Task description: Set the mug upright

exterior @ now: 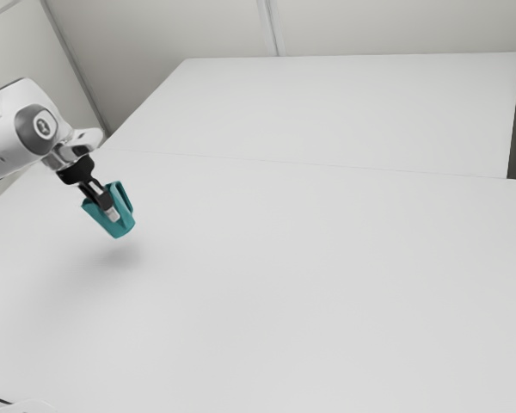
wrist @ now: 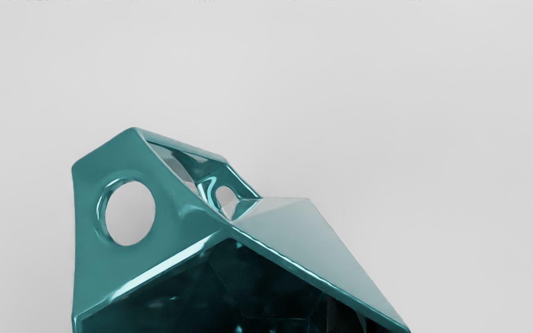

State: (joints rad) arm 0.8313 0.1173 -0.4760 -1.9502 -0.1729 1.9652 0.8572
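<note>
exterior view: gripper [exterior: 111, 212] clamped on the tilted teal mug [exterior: 119, 229] above the table [exterior: 284, 275]

Broad white tabletop [exterior: 327, 275], pale grey wall [exterior: 396, 26] behind, soft light

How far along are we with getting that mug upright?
Partway, it seems. Looks done: the end effector has the teal mug gripped and off the table, its shadow lying apart below. In hand: turning it; the mouth faces up toward the end effector, but the body leans. Left, most likely: straighten it, lower it onto its base, let go and back away.
</note>
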